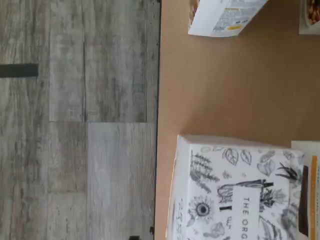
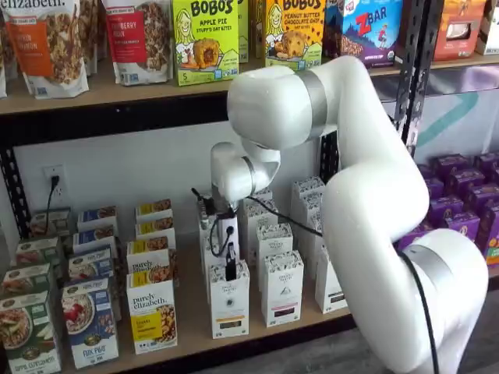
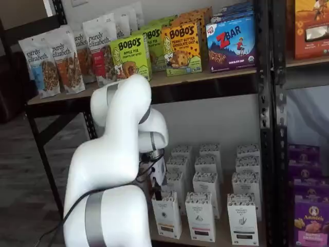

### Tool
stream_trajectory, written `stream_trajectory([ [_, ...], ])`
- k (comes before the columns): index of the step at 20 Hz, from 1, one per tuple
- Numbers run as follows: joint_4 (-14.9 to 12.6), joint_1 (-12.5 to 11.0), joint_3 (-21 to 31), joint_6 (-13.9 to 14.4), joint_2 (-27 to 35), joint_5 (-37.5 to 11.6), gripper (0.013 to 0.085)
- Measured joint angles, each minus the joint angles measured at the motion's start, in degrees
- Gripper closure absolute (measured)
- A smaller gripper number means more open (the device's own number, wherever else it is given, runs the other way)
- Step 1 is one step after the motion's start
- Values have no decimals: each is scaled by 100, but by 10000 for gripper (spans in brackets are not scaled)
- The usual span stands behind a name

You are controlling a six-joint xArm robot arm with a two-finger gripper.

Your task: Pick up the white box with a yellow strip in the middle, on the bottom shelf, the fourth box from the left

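Observation:
The white box (image 2: 229,305) stands at the front of the bottom shelf (image 2: 192,331), a tall narrow carton with a grey-patterned top and a dark strip near its base. It also shows in a shelf view (image 3: 167,215). My gripper (image 2: 230,265) hangs right over its top, with one black finger reaching down to the top edge; the fingers stand open. The gripper is also seen in a shelf view (image 3: 157,189). The wrist view shows the box's patterned top (image 1: 235,195) on the bare wood board (image 1: 225,90).
A like carton (image 2: 282,288) stands just right of the white box, with more white cartons behind. A purely elizabeth box (image 2: 152,313) stands just left of it. The upper shelf (image 2: 117,92) holds bags and snack boxes. Purple boxes (image 2: 460,214) fill the right bay.

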Motion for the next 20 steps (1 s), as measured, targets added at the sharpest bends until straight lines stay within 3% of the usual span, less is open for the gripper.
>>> stream_trajectory([
  [20,-219,-21,-538,158,647,-22,130],
])
